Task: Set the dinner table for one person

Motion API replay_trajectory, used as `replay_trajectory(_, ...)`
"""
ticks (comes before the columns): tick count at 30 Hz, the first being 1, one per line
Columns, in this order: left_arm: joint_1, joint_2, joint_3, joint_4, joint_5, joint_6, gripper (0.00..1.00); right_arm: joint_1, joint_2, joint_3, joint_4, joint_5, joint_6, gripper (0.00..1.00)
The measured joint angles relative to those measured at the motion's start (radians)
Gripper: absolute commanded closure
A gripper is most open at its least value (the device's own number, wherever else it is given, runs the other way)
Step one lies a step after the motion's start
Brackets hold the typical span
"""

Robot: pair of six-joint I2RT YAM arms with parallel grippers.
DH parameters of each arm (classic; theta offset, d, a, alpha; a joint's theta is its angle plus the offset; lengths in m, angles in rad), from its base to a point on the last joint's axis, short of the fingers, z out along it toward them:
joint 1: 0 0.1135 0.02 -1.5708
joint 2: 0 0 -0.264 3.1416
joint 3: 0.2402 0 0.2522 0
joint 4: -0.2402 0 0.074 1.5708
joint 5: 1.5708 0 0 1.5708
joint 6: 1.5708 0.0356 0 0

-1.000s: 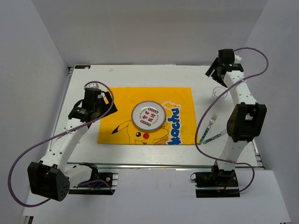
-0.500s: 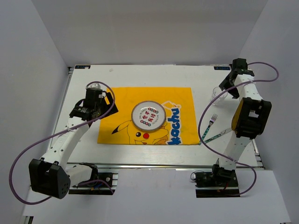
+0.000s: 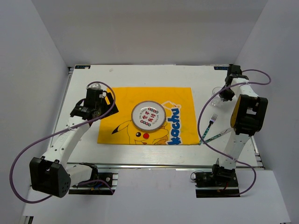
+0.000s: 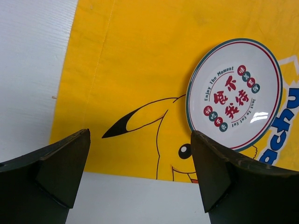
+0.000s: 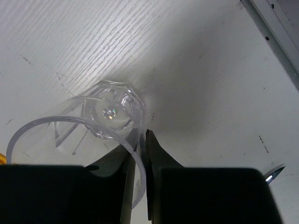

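dinner table [image 3: 140, 74]: white top under everything, arm bases at its near rail | Pikachu placemat [image 3: 117, 100]: flat, centre | plate [image 3: 148, 115]: on placemat's middle | left gripper [image 4: 140, 172]: jaws spread wide above placemat's left part | right gripper [image 5: 140, 154]: jaws pinching clear cup [image 5: 100, 114] wall, far right | fork [image 3: 211, 122]: bare table, nearer than cup

The table [image 5: 210, 60] is white and matt — a finely ribbed board with small scuffs. Its front rail [image 3: 154, 165] is bare metal with a dull sheen. The placemat [image 4: 135, 56] is yellow cloth, matt, with a stitched seam line. The plate [image 4: 233, 95] has a smooth, glossy glaze that carries a highlight. The cup [image 5: 105, 114] is clear and glossy; glass or plastic cannot be told. The fingers [image 4: 60, 163] of the left gripper [image 4: 140, 135] are matt black — plastic by the look.
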Motion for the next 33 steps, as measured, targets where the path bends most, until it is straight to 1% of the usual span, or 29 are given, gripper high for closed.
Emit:
replay_trajectory(4,0.000,0.004,0.000,0.000,0.003,0.000,0.02,0.016,-0.004,0.011,-0.009,0.005,-0.005,1.00)
replay_trajectory(8,0.000,0.004,0.000,0.000,0.004,0.000,0.02,0.062,-0.007,0.076,-0.031,-0.015,-0.023,1.00)
replay_trajectory(15,0.000,0.004,0.000,-0.002,0.003,0.000,0.02,0.239,0.003,0.257,-0.066,-0.087,-0.054,1.00)
replay_trajectory(18,0.000,0.005,0.000,-0.006,0.003,0.000,0.02,0.320,0.037,0.322,-0.077,-0.109,-0.056,1.00)
replay_trajectory(21,0.000,0.006,0.000,-0.007,0.003,0.000,0.02,0.375,0.095,0.379,-0.101,-0.108,-0.056,1.00)
replay_trajectory(26,0.000,0.010,0.000,-0.007,0.002,0.000,0.02,0.414,0.172,0.421,-0.151,-0.082,-0.056,1.00)
replay_trajectory(33,0.000,0.013,0.000,-0.007,0.002,0.000,0.02,0.418,0.214,0.439,-0.187,-0.051,-0.055,1.00)
